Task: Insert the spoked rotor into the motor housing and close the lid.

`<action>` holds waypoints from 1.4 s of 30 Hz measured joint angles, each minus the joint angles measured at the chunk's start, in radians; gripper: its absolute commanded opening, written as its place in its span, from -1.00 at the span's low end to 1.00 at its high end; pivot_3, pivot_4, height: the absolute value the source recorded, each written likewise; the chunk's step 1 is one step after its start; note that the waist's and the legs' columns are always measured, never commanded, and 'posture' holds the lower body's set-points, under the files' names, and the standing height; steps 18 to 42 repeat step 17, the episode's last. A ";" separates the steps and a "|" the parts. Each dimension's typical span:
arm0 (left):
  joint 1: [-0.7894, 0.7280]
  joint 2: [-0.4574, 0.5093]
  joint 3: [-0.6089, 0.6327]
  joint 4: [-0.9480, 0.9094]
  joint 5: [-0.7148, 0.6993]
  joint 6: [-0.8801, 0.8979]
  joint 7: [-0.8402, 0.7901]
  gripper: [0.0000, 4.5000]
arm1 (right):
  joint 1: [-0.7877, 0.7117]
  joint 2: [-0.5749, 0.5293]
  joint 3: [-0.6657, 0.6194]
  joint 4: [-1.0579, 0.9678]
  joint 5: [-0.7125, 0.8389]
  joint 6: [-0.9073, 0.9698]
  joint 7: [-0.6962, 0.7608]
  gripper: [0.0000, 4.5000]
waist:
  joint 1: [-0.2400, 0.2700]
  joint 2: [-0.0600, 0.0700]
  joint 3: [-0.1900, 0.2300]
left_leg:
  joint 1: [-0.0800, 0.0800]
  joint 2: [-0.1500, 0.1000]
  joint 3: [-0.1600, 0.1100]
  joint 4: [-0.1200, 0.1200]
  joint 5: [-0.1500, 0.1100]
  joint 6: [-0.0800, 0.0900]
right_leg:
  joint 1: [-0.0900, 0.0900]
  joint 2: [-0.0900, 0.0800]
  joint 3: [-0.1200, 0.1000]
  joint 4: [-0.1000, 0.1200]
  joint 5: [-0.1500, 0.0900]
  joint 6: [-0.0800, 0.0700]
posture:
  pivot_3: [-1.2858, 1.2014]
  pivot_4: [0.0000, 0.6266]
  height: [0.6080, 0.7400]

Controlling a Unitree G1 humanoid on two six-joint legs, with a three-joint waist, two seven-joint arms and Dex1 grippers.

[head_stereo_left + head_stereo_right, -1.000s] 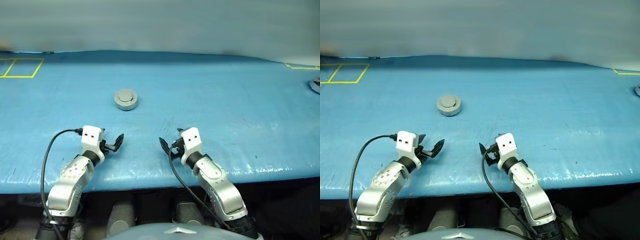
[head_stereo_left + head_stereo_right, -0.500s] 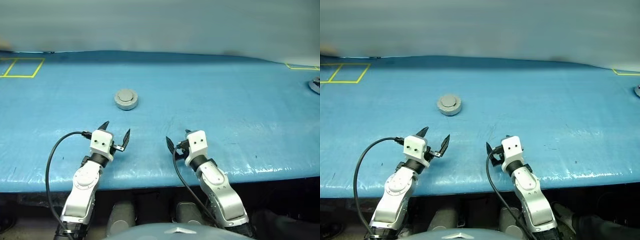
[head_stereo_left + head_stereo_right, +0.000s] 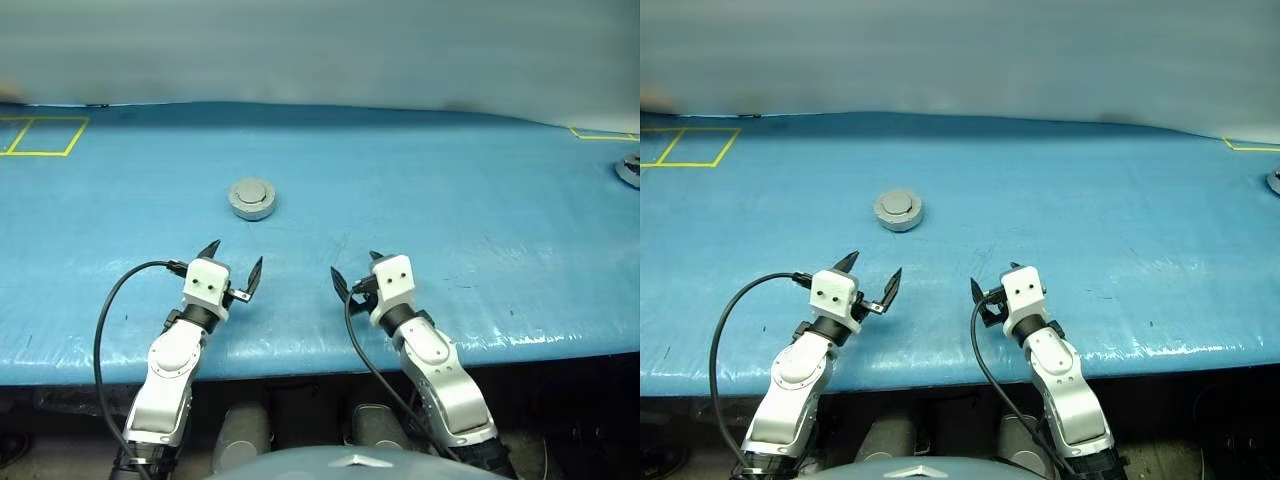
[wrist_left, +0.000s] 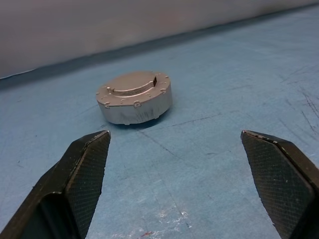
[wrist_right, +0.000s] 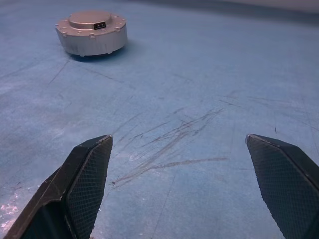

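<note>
We look down from the head camera on a wide blue table (image 3: pixel 420 190). On it, well ahead of both arms, sits the motor housing (image 3: pixel 251 198), a short round grey puck with the lid (image 3: pixel 252 190) closed on top, its raised round centre facing up. It lies ahead of the left gripper (image 3: pixel 231 262) and farther off to the side from the right gripper (image 3: pixel 355 272). Both grippers hover near the table's front edge, empty, fingers spread wide apart, touching nothing.

Yellow taped squares (image 3: pixel 38 136) mark the far left corner of the table, and another yellow corner mark (image 3: pixel 603 133) sits at the far right, beside a small grey object (image 3: pixel 630 170) cut off by the frame edge; we cannot tell what it is.

The left wrist camera gives what the overhead view cannot: the housing's rim with small bolt heads and a little dark connector on the lid's raised centre, seen between two textured black fingers (image 4: pixel 87 164). The right wrist camera shows the same puck from another side, plus scuff marks (image 5: pixel 174 144) scratched into the blue surface between that gripper's fingers.
</note>
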 measured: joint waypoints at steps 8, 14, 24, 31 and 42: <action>-0.002 -0.006 0.000 0.000 0.000 -0.002 -0.010 0.99 | 0.002 0.005 0.000 0.000 -0.010 -0.002 -0.001 1.00 | 0.000 0.000 0.000 | 0.000 0.000 0.000 0.000 0.000 0.000 | 0.000 0.000 0.000 0.000 0.000 0.000 | 0.03 -0.52 1.00; -0.002 -0.006 0.000 0.000 0.001 -0.001 -0.022 0.99 | 0.001 0.008 -0.001 0.000 -0.012 -0.004 0.000 1.00 | 0.000 0.000 0.000 | 0.000 0.000 0.000 0.000 0.000 0.000 | 0.000 0.000 0.000 0.000 0.000 0.000 | 0.03 -0.52 1.00; -0.011 -0.006 0.000 0.000 0.001 -0.001 -0.024 0.99 | 0.001 0.009 -0.002 0.000 -0.012 -0.005 0.002 1.00 | 0.000 0.000 0.000 | 0.000 0.000 0.000 0.000 0.000 0.000 | 0.000 0.000 0.000 0.000 0.000 0.000 | 0.03 -0.52 1.00; -0.011 -0.006 0.000 0.000 0.001 -0.001 -0.024 0.99 | 0.001 0.009 -0.002 0.000 -0.012 -0.005 0.002 1.00 | 0.000 0.000 0.000 | 0.000 0.000 0.000 0.000 0.000 0.000 | 0.000 0.000 0.000 0.000 0.000 0.000 | 0.03 -0.52 1.00; -0.011 -0.006 0.000 0.000 0.001 -0.001 -0.024 0.99 | 0.001 0.009 -0.002 0.000 -0.012 -0.005 0.002 1.00 | 0.000 0.000 0.000 | 0.000 0.000 0.000 0.000 0.000 0.000 | 0.000 0.000 0.000 0.000 0.000 0.000 | 0.03 -0.52 1.00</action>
